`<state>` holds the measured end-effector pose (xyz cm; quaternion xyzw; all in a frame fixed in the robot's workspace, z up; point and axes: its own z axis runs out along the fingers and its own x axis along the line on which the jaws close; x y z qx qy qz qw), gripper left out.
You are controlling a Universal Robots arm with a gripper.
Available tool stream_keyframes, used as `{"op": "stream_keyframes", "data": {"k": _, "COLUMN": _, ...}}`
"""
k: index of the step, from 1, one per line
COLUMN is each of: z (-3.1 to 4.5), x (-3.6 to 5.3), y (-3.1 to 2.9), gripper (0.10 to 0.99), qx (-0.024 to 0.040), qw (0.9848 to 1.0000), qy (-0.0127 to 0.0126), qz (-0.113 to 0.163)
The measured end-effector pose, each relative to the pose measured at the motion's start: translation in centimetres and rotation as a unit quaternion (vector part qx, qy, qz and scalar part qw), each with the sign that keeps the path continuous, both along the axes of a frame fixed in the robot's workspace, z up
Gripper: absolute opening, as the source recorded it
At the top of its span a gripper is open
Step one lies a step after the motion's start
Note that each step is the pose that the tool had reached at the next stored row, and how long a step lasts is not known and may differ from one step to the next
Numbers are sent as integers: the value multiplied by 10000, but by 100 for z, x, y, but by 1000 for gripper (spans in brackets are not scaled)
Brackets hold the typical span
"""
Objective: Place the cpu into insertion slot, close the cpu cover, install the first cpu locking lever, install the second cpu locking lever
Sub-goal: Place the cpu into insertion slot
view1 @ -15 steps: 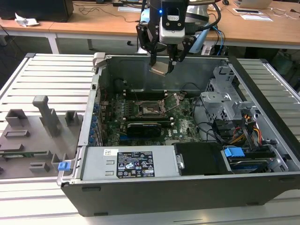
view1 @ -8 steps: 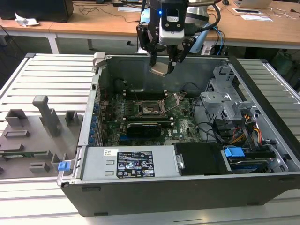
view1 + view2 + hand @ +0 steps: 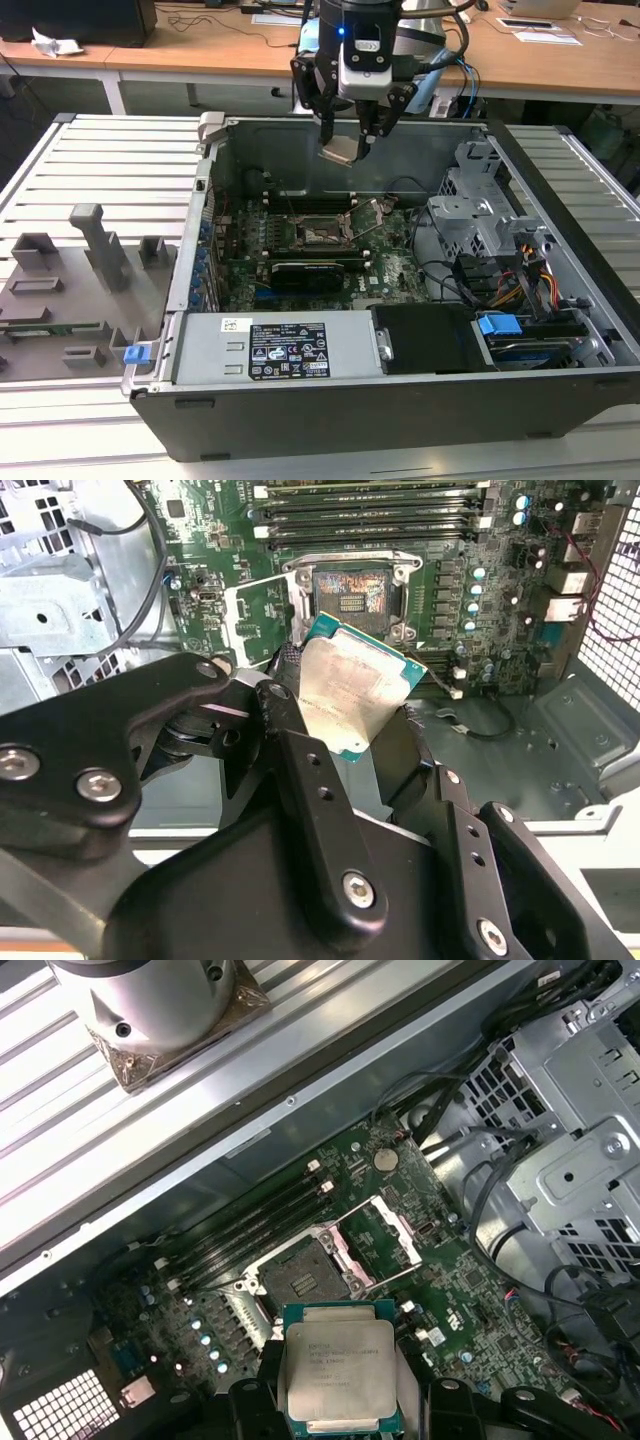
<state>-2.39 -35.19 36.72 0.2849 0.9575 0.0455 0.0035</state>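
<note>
Hand [image 3: 348,140] grips the cpu [image 3: 340,1375] by its edges above the bare insertion slot [image 3: 300,1278], cpu cover [image 3: 385,1235] flipped open beside it.

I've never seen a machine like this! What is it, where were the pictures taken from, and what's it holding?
It is a robot arm, and the black claw at its end is the gripper. One picture comes from a camera standing apart, seeing the whole scene. The other two come from cameras riding on the arm near its wrist. On the slatted table sits an open computer case with a green circuit board inside. The gripper pinches the cpu, a small flat silver chip, in the air above the board. On the board lies the insertion slot, a square black socket. Its cpu cover, a thin metal frame, is flipped open beside it.
</note>
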Motion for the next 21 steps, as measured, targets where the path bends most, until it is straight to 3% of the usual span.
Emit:
{"op": "stream_keyframes", "data": {"k": 11, "z": -42, "x": 0, "y": 0, "gripper": 529, "qx": 0, "qw": 10000, "qy": 1, "qz": -36}}
{"op": "stream_keyframes", "data": {"k": 16, "z": -53, "x": 0, "y": 0, "gripper": 529, "qx": -1, "qw": 9995, "qy": 1, "qz": -301}}
{"op": "stream_keyframes", "data": {"k": 21, "z": -65, "x": 0, "y": 0, "gripper": 529, "qx": -3, "qw": 9980, "qy": 2, "qz": -637}}
